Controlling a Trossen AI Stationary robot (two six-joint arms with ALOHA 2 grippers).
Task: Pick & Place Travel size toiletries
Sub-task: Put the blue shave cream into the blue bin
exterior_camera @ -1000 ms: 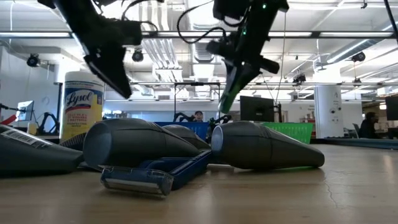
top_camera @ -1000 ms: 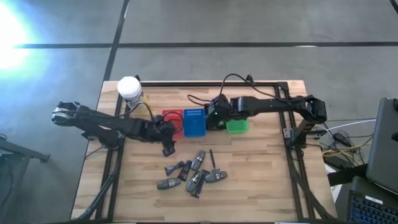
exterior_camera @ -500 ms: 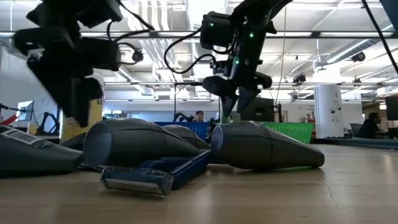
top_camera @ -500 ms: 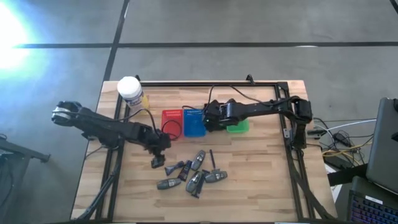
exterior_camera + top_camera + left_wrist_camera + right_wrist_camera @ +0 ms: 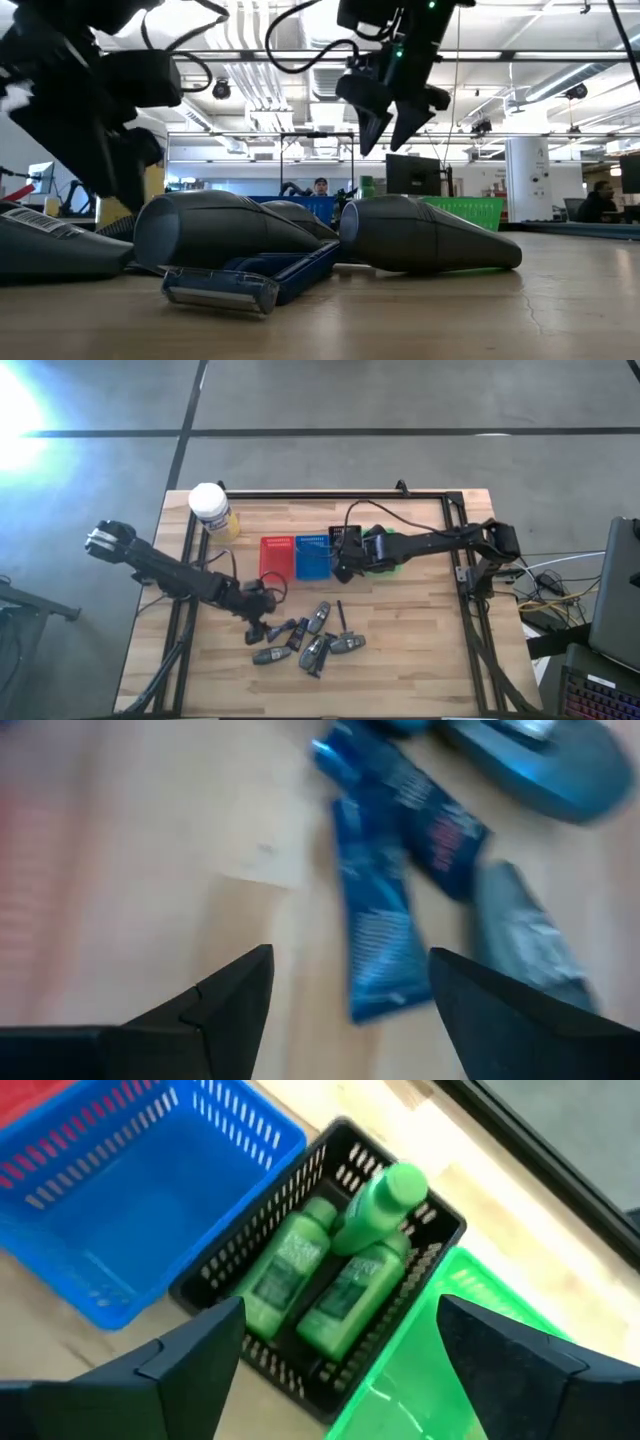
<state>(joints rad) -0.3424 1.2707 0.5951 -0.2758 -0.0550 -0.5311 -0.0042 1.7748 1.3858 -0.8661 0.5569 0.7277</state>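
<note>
From above, the wooden tabletop (image 5: 420, 630) carries a row of small trays near its middle: a red tray (image 5: 276, 557), a blue tray (image 5: 313, 556), a black tray (image 5: 345, 538) mostly under the right arm, and a green tray (image 5: 385, 565). A white-capped yellow jar (image 5: 211, 509) stands at the far left corner. A loose heap of dark grey oblong tubes (image 5: 322, 618) and thin dark sticks (image 5: 340, 615) lies on the near half of the tabletop, their long axes at mixed angles, most slanting toward the trays. The left tool (image 5: 256, 630) is low at the left edge of that heap, and the right tool (image 5: 343, 568) hangs over the black tray. In the low view, 2 grey tubes (image 5: 425, 235) lie on their sides with tapered ends pointing right, a blue razor-like stick (image 5: 250, 280) flat in front of them; the right tool (image 5: 385, 120) hangs above with its fingers spread and nothing between them, while the left tool (image 5: 95, 150) is a dark blur on the left. The left wrist view shows the left tool (image 5: 350, 990) with its fingers apart and empty, over a blue flat packet (image 5: 380, 930) whose long axis runs away from the camera, beside a grey tube (image 5: 525, 940). The right wrist view shows the right tool (image 5: 335, 1350) open above the black tray (image 5: 230, 1285), where 2 green bottles (image 5: 345, 1300) lie side by side, long axes parallel, and a third leans tilted against their cap ends, one cap (image 5: 400, 1183) pointing to the tray's far corner; the blue tray (image 5: 130, 1230) and green tray (image 5: 440, 1370) flank it.
</note>
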